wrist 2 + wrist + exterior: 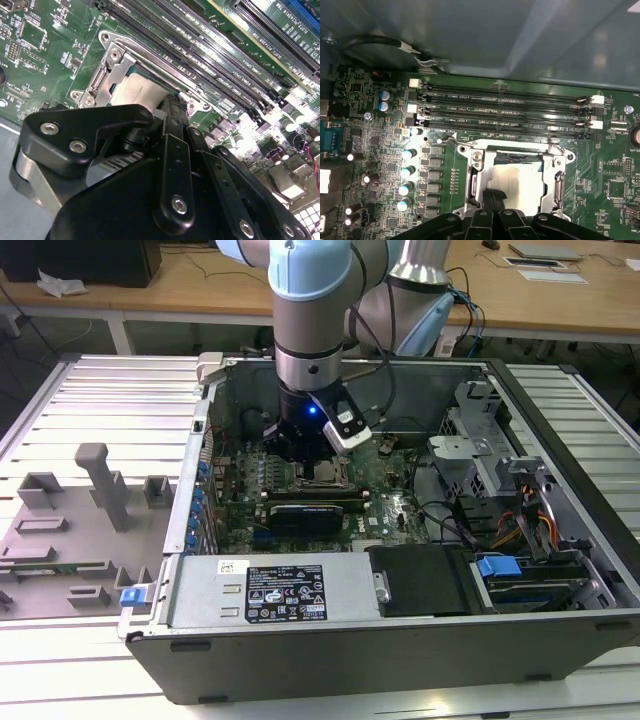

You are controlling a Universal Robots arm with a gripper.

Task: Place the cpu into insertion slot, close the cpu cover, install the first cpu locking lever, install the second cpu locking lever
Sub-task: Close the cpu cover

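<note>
case (300, 590): open on the worktop (100, 390); its walls hem in any approach.
memory slots (505, 107): just beyond the socket; their latches look easy to snag.
cpu cover (479, 172): thin, stiff metal frame around the chip; whether it is fully down is unclear.
insertion slot (515, 157): contacts probably delicate.
cpu (520, 180): lies in the slot; light, rigid, fragile, best held by its edges.
tool (493, 197): closed together, tip over the chip's near edge.

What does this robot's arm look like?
The arm is a thick silver-grey tube with pale blue joint caps. Its wrist is black, with a small blue light, a white box and black cables. The gripper is black linked bars with silver screws.
</note>
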